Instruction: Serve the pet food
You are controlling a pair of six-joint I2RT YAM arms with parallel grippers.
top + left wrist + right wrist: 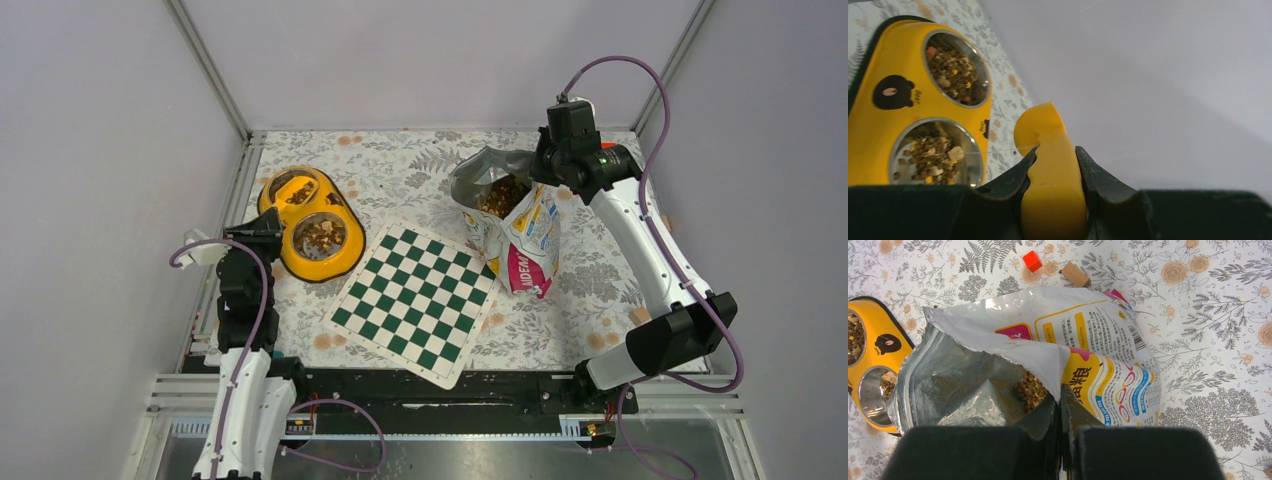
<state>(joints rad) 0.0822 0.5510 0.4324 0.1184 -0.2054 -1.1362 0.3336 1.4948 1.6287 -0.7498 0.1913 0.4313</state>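
The pet food is brown kibble (pixel 500 195) inside an open foil bag (pixel 520 235) that stands at the back right. It also shows in the right wrist view (pixel 1032 389). My right gripper (pixel 1060 390) is shut on the bag's rim (pixel 1048 357), seen from above at the bag's far right edge (pixel 548 165). A yellow double bowl feeder (pixel 345 262) sits at the left, with kibble in both steel bowls (pixel 953 70) (pixel 930 155). My left gripper (pixel 1055 155) is shut on a thick yellow plastic piece (pixel 1045 130), like a scoop handle, beside the feeder's left side (pixel 262 225).
A green and white chessboard mat (pixel 415 300) lies between the feeder and the bag. A small red cube (pixel 1032 261) and a tan wooden block (pixel 1075 275) lie on the floral cloth beyond the bag. Grey walls close in the left, back and right.
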